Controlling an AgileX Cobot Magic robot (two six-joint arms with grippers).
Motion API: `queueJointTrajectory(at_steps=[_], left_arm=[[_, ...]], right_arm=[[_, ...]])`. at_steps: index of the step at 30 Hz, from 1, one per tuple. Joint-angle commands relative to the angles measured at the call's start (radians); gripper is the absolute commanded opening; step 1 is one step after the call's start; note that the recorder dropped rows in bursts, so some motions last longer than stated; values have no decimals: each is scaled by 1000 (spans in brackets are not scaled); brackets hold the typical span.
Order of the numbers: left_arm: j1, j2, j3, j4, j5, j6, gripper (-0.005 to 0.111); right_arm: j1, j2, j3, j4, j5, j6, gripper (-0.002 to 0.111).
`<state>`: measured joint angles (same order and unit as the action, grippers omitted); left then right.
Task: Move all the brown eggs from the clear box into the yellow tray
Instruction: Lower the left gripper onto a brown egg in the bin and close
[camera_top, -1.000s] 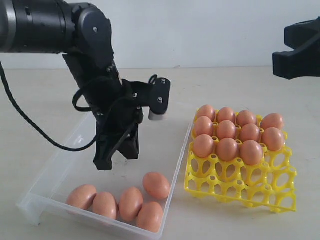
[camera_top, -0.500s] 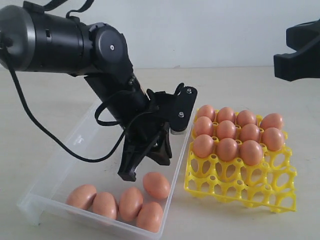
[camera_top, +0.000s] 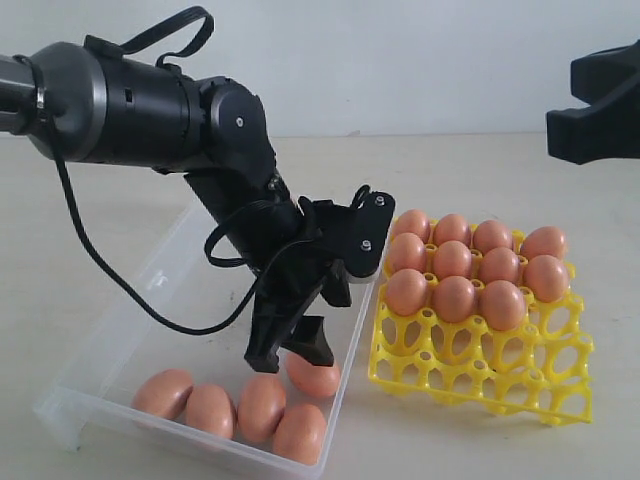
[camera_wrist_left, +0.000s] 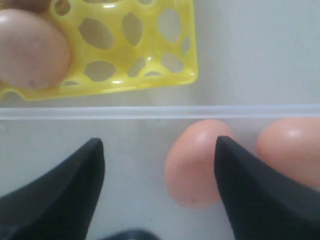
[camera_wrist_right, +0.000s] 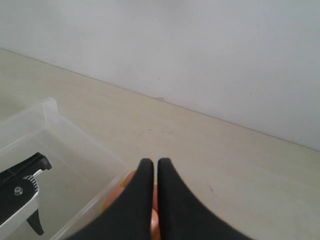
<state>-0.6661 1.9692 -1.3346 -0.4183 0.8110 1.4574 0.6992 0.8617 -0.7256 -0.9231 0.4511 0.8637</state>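
1. Left gripper (camera_top: 292, 355) low inside the clear box (camera_top: 120, 350), jaws spread wide and gripping nothing
2. A second ago: higher, further left over the middle of the box, jaws together; since then swung down and to the right, then opened
3. Taken as the approach for the next pick, with no grasp made yet
4. Below the open jaws, one egg (camera_top: 318, 378), the rightmost of the five brown eggs left in the box; in the left wrist view, the same egg (camera_wrist_left: 192, 162) off-centre, close against one finger (camera_wrist_left: 250, 195) and well apart from the other
5. Four more eggs clustered just left of it, at the near end of the box
6. Yellow tray (camera_top: 470, 398) just right of the box, eleven eggs seated in the far rows, five near cups bare
7. Right gripper (camera_wrist_right: 155, 165) pinched shut on nothing, parked high at the far right
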Motion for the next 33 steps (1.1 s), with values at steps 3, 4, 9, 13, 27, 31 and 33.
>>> queueJointTrajectory(at_steps=[3, 4, 9, 13, 27, 31, 33], left_arm=[[-5, 11, 4, -19, 38, -9, 60], [-5, 17, 4, -21, 40, -17, 60], [-7, 70, 4, -31, 46, -21, 60], [-7, 101, 4, -31, 19, -21, 59], [-7, 147, -5, -34, -3, -40, 4], [-5, 94, -5, 12, -80, -133, 4], [-3, 52, -5, 61, -128, -190, 4]], right_arm=[[-3, -3, 7, 3, 2, -11, 0], [-3, -3, 7, 3, 2, -11, 0], [-3, -3, 7, 3, 2, -11, 0], [-3, -3, 7, 3, 2, -11, 0], [-3, -3, 7, 3, 2, -11, 0], [-3, -3, 7, 3, 2, -11, 0], [-3, -3, 7, 3, 2, -11, 0]])
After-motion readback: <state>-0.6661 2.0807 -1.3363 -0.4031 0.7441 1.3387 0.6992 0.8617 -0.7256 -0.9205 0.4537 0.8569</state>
